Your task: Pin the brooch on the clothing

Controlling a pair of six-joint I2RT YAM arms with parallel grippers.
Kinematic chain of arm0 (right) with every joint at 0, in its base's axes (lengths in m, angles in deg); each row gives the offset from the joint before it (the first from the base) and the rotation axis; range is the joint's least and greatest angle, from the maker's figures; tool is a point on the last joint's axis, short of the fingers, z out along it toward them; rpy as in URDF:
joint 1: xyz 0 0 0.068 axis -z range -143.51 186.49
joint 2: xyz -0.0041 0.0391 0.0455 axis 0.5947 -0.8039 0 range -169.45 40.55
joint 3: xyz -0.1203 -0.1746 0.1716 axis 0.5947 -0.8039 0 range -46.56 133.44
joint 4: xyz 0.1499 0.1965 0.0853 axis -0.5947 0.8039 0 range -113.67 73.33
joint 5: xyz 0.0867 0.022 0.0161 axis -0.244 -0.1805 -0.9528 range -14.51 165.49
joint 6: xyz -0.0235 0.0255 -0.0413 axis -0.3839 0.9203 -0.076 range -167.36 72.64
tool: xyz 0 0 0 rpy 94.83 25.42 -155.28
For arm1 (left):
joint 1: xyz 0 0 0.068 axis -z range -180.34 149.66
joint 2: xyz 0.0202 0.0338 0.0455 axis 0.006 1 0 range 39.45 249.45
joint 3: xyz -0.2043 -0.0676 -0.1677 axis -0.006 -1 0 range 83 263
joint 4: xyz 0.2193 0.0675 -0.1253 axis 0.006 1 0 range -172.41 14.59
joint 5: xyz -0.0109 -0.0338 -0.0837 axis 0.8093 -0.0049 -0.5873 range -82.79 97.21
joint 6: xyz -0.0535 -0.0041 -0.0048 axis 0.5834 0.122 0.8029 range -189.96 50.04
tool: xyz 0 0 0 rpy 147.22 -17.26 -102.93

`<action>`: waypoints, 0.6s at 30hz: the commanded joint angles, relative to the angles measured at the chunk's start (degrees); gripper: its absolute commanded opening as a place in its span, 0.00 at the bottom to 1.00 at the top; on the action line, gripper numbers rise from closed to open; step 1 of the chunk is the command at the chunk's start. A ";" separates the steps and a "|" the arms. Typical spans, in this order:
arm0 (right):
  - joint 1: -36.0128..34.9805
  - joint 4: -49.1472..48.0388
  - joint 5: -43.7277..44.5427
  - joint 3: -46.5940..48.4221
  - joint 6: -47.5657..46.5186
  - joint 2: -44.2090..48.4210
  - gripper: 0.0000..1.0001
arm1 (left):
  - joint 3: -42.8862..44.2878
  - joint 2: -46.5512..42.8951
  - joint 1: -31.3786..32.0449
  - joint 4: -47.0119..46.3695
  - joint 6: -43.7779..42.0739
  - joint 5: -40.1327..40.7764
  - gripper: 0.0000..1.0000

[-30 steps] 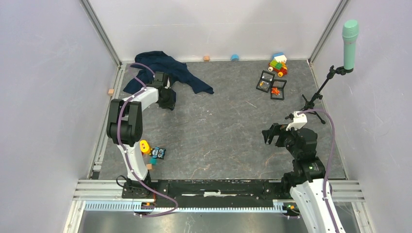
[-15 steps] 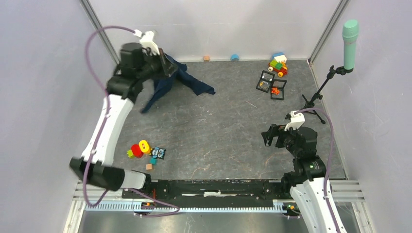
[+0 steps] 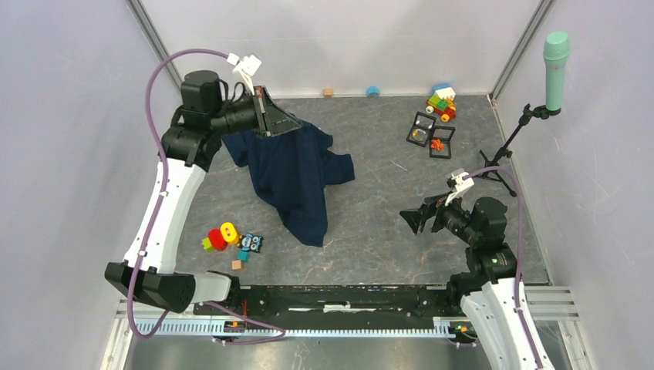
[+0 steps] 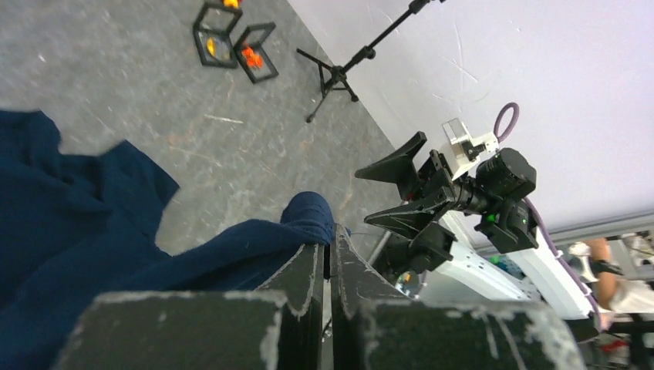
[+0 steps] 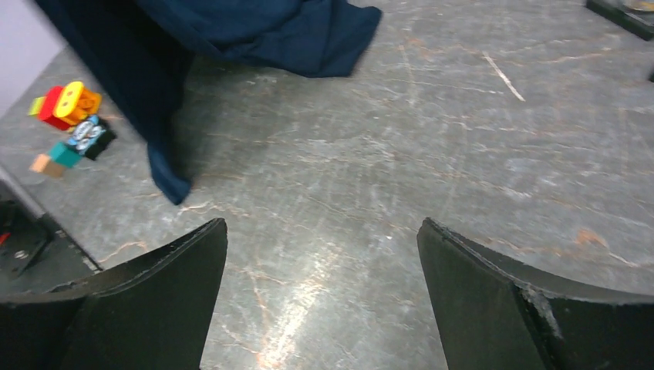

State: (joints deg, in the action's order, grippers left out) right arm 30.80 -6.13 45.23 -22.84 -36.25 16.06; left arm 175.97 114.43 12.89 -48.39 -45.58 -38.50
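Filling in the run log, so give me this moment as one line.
left fingers: shut on clothing, held up, lower part draped on table | right fingers: open, empty, above table | pinning: not started

Logged from my feed: a grey mottled table (image 3: 370, 216) carrying a front-left cluster of toy bricks (image 3: 230, 239) in red, yellow and teal, one with a printed face. At the far right I see a second brick build (image 3: 442, 102) with two black square frames (image 3: 422, 129) just beside it, and a teal microphone (image 3: 555, 60) on a black tripod stand (image 3: 501, 154). The far edge holds an orange cube (image 3: 328, 92) and a small blue piece (image 3: 372, 91), possibly a cap; a tan cube (image 3: 176, 145) sits at the left edge.
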 commanded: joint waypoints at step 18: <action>-37.32 -45.19 18.95 -9.09 9.56 -25.16 0.98 | -7.36 -2.55 -1.31 -21.80 15.79 -2.07 0.02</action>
State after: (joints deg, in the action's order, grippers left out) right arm -0.63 -36.86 52.40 -31.47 -26.52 -1.79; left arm 168.15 114.30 12.50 -64.09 -33.78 -39.51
